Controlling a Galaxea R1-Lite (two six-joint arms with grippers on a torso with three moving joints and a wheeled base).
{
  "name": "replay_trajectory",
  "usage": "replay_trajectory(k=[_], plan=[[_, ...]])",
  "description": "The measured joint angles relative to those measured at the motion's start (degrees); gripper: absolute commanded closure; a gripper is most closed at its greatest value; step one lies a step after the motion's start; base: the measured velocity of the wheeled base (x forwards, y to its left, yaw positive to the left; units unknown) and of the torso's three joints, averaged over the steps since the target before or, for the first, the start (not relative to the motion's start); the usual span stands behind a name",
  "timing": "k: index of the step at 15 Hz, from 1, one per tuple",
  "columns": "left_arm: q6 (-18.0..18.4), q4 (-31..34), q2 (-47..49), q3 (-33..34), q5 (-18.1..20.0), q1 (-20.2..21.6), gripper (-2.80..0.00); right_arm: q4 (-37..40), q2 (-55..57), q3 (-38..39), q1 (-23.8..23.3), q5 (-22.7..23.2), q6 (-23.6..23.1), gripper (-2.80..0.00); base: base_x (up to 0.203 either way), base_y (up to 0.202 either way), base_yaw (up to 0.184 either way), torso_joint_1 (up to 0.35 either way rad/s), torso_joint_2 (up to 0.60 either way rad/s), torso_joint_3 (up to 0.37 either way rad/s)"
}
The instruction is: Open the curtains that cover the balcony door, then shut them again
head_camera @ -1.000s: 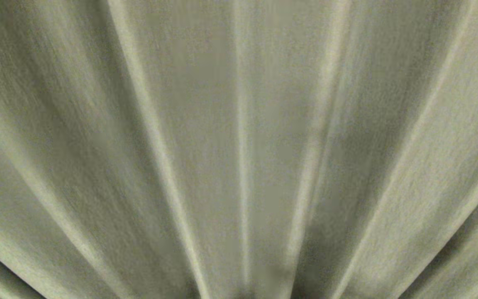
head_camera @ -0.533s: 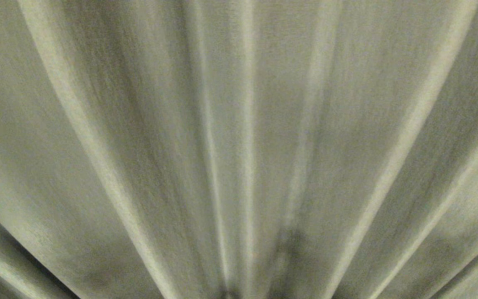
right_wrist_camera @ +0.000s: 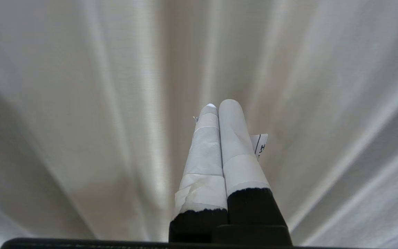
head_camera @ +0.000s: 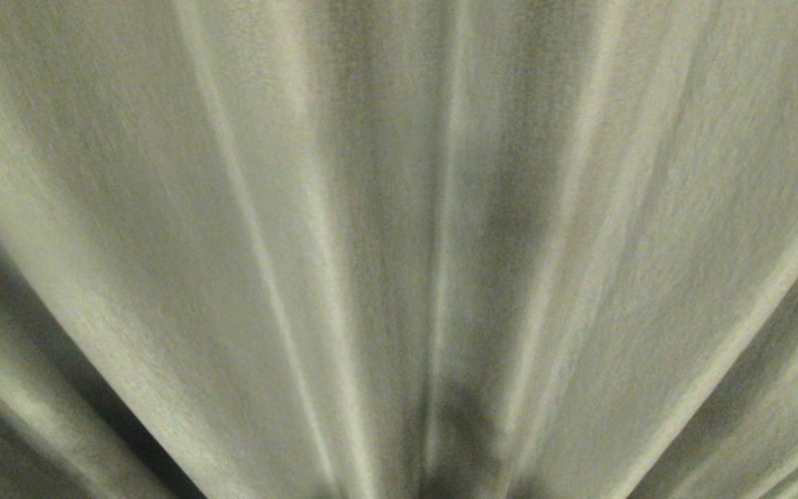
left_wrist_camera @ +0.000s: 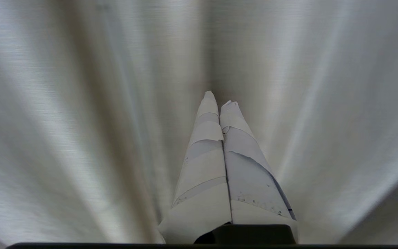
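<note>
Curtains (head_camera: 399, 208) fill the head view edge to edge, pleats fanning out; the door is hidden behind them (no glass or frame visible), and neither arm shows. Left wrist view: left gripper (left_wrist_camera: 218, 98) pressed closed, holding nothing, tips pointing at the cloth. Right wrist view: right gripper (right_wrist_camera: 219, 103) likewise closed and empty, close to the fabric. Risk, in my judgement: with no panel edge in sight, a push could bunch or snag cloth without parting it.
</note>
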State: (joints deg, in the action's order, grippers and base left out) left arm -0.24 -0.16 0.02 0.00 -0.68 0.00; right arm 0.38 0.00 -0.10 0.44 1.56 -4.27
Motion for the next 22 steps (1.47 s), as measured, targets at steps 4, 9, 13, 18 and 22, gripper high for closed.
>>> replay_trajectory(k=[4, 9, 13, 18, 22], plan=[[0.0, -0.1, 0.0, 0.0, 0.0, 0.0, 0.0, 0.0, 0.0, 0.0, 0.1, 0.0, 0.0, 0.0, -0.14, 0.142, -0.002, 0.002, 0.0, 0.003], [-0.1, -0.1, 0.0, 0.0, 0.0, 0.0, 0.0, 0.0, 0.0, 0.0, 0.1, 0.0, 0.0, 0.0, -0.174, 0.189, -0.001, -0.003, 0.0, 0.003], [0.0, 0.0, 0.0, 0.0, 0.0, 0.0, 0.0, 0.0, 0.0, 0.0, 0.1, 0.0, 0.0, 0.0, -0.006, 0.128, -0.004, 0.006, 0.0, -0.002], [0.0, 0.0, 0.0, 0.0, 0.0, 0.0, 0.0, 0.0, 0.0, 0.0, 0.0, 0.0, 0.0, 0.0, 0.0, 0.192, 0.001, 0.004, 0.0, 0.002], [0.0, 0.0, 0.0, 0.0, 0.0, 0.0, 0.0, 0.0, 0.0, 0.0, 0.0, 0.0, 0.0, 0.0, 0.0, 0.192, 0.0, 0.003, 0.0, 0.006]])
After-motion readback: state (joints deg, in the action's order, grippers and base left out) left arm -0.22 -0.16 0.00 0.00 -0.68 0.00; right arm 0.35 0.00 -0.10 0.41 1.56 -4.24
